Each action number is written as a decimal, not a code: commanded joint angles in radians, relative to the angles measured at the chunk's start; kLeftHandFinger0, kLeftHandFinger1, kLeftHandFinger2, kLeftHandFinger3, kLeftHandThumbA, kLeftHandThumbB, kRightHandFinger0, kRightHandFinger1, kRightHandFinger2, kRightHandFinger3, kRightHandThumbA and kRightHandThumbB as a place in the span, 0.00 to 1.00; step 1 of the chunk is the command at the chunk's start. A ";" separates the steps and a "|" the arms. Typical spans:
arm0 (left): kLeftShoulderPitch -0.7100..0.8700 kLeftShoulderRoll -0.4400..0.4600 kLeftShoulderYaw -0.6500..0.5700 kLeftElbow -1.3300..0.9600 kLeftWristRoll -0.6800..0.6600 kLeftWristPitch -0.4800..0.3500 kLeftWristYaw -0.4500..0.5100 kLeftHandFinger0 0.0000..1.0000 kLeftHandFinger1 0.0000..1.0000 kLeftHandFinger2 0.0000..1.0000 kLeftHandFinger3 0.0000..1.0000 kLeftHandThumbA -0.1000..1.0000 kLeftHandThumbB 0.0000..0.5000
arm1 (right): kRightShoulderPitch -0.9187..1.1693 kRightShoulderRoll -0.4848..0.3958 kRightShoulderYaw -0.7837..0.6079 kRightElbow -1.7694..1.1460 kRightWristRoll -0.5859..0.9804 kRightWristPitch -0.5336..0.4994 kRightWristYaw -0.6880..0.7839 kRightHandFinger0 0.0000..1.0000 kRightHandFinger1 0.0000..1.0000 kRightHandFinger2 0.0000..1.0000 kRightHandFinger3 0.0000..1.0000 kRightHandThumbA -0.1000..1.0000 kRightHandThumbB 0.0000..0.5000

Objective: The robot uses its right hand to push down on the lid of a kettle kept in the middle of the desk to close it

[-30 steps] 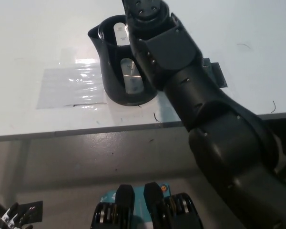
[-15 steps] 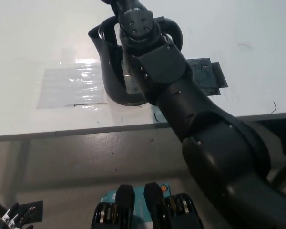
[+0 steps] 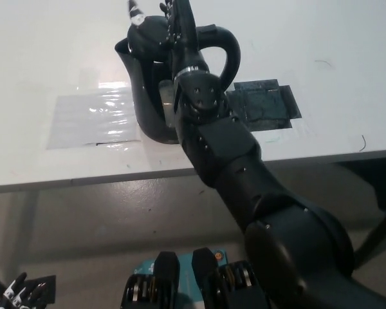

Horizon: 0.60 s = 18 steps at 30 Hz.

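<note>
Writing: no brand, label or lettering can be read anywhere; the pale strip on the side of the black plastic kettle (image 3: 148, 96) is a water window, not a label.
Kettle position: upright on the white desk (image 3: 45, 58), near its middle, at the right edge of a shiny clear plastic sheet (image 3: 93, 119) taped flat to the top; spout to picture left, looped handle to the right.
Lid: the rounded black lid (image 3: 149, 31) lies down over the kettle's mouth.
Right hand: the black right hand (image 3: 170, 19) sits on top of the lid, its fingers (image 3: 136, 9) reaching up past the frame edge (how far they are spread or curled I cannot tell, as the wrist hides most of them).
Right arm: runs from the bottom right up across the kettle's handle side, hiding part of the body.
Left hand: the white left hand (image 3: 16, 295) rests at the bottom left corner, below the desk, fingers spread apart and holding nothing.
Other: a dark square patch of tape (image 3: 265, 103) lies on the desk just right of the kettle.
Change: a second ago the mouth gaped open with the arm across it; now the hand is on the lid and the lid is down.
</note>
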<state>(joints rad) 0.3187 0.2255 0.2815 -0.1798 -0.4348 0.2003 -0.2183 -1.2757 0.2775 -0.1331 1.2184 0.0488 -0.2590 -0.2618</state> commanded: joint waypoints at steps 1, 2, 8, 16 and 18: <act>-0.003 0.012 0.000 -0.032 -0.019 -0.004 -0.012 1.00 1.00 1.00 1.00 0.26 0.48 | 0.043 0.044 -0.002 0.063 0.031 -0.021 0.052 1.00 1.00 1.00 1.00 0.70 0.09; -0.004 0.013 0.000 -0.035 -0.017 0.002 -0.009 1.00 1.00 1.00 1.00 0.26 0.48 | 0.043 0.044 0.006 0.067 0.023 -0.020 0.051 1.00 1.00 1.00 1.00 0.72 0.09; -0.007 0.022 -0.003 -0.041 -0.009 0.015 -0.010 1.00 1.00 1.00 1.00 0.25 0.45 | 0.030 0.032 0.045 0.081 -0.011 -0.008 0.045 1.00 1.00 1.00 1.00 0.71 0.11; -0.029 0.017 -0.025 -0.041 0.007 0.017 -0.009 1.00 1.00 1.00 1.00 0.26 0.41 | -0.085 0.014 0.051 0.092 0.011 0.040 0.103 1.00 1.00 1.00 1.00 0.60 0.02; -0.034 0.010 -0.034 -0.042 0.012 0.018 -0.004 1.00 1.00 1.00 1.00 0.27 0.44 | -0.126 0.011 0.064 0.109 -0.002 0.071 0.110 1.00 1.00 1.00 1.00 0.60 0.02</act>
<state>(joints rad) 0.2903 0.2260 0.2586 -0.1923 -0.4306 0.2220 -0.2176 -1.3305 0.2690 -0.0889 1.2906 0.0490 -0.2860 -0.2136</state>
